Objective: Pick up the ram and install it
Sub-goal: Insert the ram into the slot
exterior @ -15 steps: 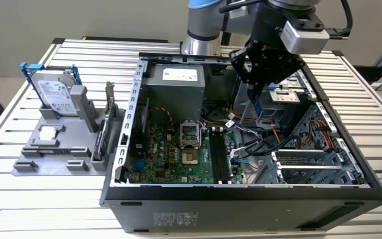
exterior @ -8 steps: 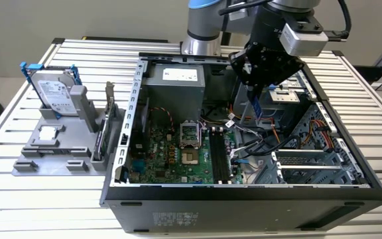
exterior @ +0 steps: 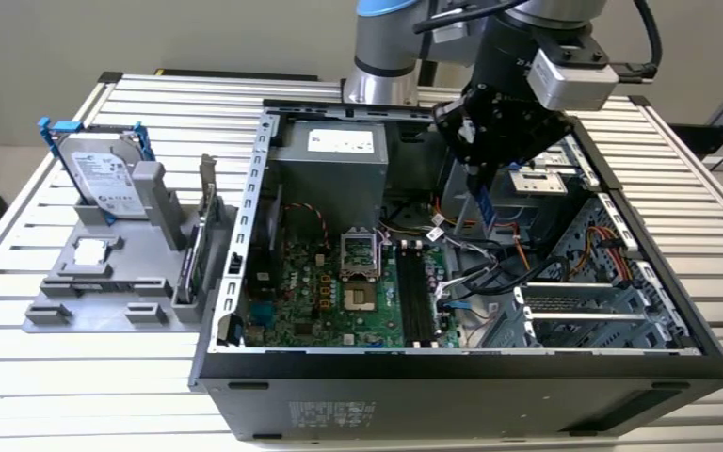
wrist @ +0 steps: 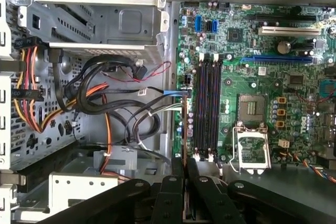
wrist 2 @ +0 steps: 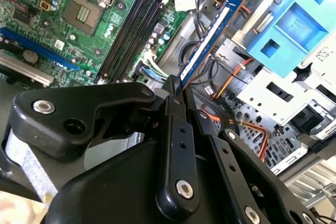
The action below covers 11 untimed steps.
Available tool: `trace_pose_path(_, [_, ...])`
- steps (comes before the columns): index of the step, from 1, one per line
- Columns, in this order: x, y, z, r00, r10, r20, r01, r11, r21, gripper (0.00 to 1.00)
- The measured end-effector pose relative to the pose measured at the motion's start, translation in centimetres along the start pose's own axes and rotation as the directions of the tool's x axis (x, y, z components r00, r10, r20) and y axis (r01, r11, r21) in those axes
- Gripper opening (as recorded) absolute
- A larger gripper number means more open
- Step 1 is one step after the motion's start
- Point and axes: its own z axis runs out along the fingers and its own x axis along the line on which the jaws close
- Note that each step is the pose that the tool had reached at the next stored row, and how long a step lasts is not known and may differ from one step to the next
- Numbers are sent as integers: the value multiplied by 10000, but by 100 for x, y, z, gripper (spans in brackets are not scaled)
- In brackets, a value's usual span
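Observation:
My gripper (exterior: 481,168) hangs over the open computer case (exterior: 462,363) and is shut on the ram (exterior: 485,202), a narrow dark stick that points down from the fingers. In the second wrist view the ram (wrist 2: 210,35) runs out from the gripper (wrist 2: 177,88), showing its blue edge and pale sticker. It hovers over the cables, apart from the black memory slots (wrist 2: 131,24). In the first wrist view the ram (wrist: 184,124) appears edge-on, running alongside the slots (wrist: 207,108), with the gripper (wrist: 184,163) clamped on one end. In the exterior view the slots (exterior: 414,297) lie lower, on the green motherboard (exterior: 324,297).
A bundle of cables (exterior: 488,273) lies under the ram, beside the slots. A silver power supply (exterior: 330,165) and a processor socket (exterior: 359,250) sit nearby. Outside the case, a grey holder (exterior: 98,292) carries a hard drive (exterior: 101,174) and a bracketed card (exterior: 204,235).

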Motion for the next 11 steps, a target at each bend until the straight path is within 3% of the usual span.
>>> trace_pose_path(11, [0, -2, 55, 10000, 0, 0, 0, 10000, -75, 0])
